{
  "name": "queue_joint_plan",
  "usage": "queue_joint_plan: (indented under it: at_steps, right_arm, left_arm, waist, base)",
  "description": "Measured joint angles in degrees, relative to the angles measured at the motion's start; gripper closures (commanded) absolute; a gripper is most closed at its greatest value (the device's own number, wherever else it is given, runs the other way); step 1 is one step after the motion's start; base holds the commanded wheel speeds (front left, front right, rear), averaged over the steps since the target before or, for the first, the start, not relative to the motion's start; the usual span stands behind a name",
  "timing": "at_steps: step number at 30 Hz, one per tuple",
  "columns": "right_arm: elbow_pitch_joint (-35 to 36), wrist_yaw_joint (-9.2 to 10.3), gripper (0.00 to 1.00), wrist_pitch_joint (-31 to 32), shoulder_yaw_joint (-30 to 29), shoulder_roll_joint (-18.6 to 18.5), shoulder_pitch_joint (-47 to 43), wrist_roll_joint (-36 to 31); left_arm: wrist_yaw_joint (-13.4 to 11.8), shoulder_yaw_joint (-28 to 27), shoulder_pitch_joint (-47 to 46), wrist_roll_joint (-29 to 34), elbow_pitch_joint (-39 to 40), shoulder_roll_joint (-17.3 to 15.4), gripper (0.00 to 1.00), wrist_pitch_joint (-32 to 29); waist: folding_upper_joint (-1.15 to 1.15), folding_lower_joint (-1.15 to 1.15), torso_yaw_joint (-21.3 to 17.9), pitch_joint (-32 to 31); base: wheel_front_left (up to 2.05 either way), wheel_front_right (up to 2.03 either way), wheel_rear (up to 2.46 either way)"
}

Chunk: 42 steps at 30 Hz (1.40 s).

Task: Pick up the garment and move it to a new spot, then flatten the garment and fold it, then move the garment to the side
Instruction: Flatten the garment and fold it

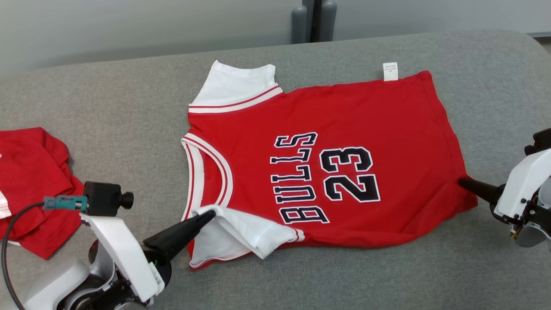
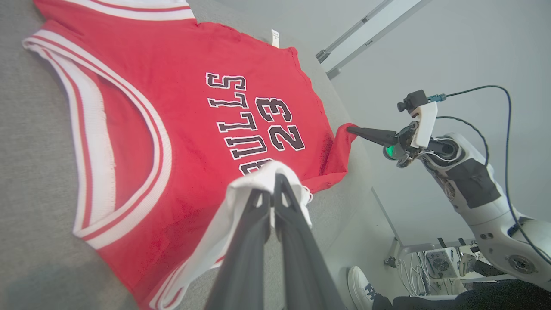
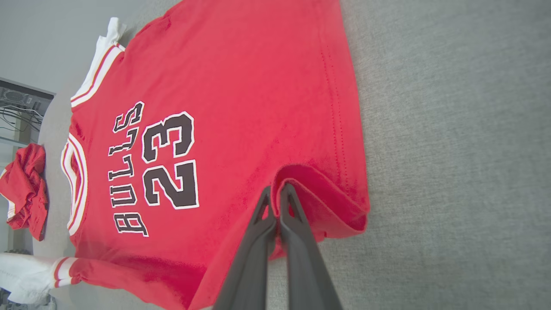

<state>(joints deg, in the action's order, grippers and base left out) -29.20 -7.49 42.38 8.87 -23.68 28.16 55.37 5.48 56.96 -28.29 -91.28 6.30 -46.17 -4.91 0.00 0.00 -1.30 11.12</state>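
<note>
The garment (image 1: 344, 129) is a red jersey with white sleeves and "BULLS 23" in black, spread on the grey table with its collar to the left. My left gripper (image 1: 209, 215) is shut on the near white sleeve (image 1: 241, 234), which is lifted and folded over; the pinched sleeve (image 2: 258, 181) shows in the left wrist view around the fingertips. My right gripper (image 1: 461, 181) is shut on the near corner of the hem, and the right wrist view shows the red fabric (image 3: 301, 181) bunched up around the gripper (image 3: 277, 189).
A second crumpled red garment (image 1: 30, 181) lies at the table's left edge. The grey padded table (image 1: 107, 107) extends around the jersey, with its rounded far right corner visible. In the left wrist view a person's white shoe (image 2: 361, 286) stands on the floor beyond the table.
</note>
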Motion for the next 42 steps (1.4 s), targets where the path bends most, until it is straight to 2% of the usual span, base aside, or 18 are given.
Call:
queue_joint_plan:
  at_steps: [13, 28, 37, 38, 39, 40, 42]
  right_arm:
    - [-4.41, 0.0, 1.0, -5.49, -3.25, 1.83, 2.5, -3.27]
    - [-5.3, 0.0, 1.0, -10.22, -1.56, 2.32, 4.3, -3.76]
    - [-5.37, 0.0, 1.0, -12.23, -0.47, 1.8, 5.69, -2.9]
    - [-5.68, 0.0, 0.83, -12.23, -0.55, 1.88, 5.83, -2.54]
    - [-6.62, 0.0, 0.35, -12.23, -1.22, 2.29, 6.11, -1.6]
    - [-7.23, 0.0, 0.0, -12.43, -1.65, 2.68, 6.26, -1.14]
    - [-8.56, 0.01, 0.0, -12.59, -2.55, 3.46, 6.84, -0.35]
  left_arm:
    - [-1.03, -0.73, -4.27, 4.31, -7.91, 4.99, 1.0, 2.91]
    - [-3.07, -2.3, -8.18, 7.53, -16.05, 10.14, 1.0, 7.03]
    - [-3.35, -1.67, -10.62, 8.9, -20.0, 12.47, 1.0, 6.45]
    - [-3.35, -1.65, -10.94, 9.1, -20.45, 12.66, 0.89, 6.44]
    - [-3.36, -1.62, -11.12, 9.15, -20.91, 12.85, 0.35, 6.44]
    - [-3.66, -1.52, -11.21, 9.14, -21.52, 13.04, 0.0, 6.23]
    - [-4.39, -1.79, -11.23, 8.98, -22.58, 13.65, 0.0, 6.43]
  waist:
    - [0.0, 0.0, 0.65, 2.98]
    - [0.0, 0.0, 0.56, 5.23]
    - [0.0, 0.0, 0.73, 6.41]
    - [0.0, 0.0, 0.74, 6.52]
    - [0.0, 0.0, 0.75, 6.6]
    - [0.0, 0.0, 0.75, 6.67]
    - [0.0, 0.0, 0.77, 6.79]
  base:
    - [0.0, 0.0, 0.0]
    - [0.0, 0.0, 0.0]
    - [0.0, 0.0, 0.0]
    - [0.0, 0.0, 0.0]
    - [0.0, 0.0, 0.0]
    - [0.0, 0.0, 0.0]
    - [0.0, 0.0, 0.0]
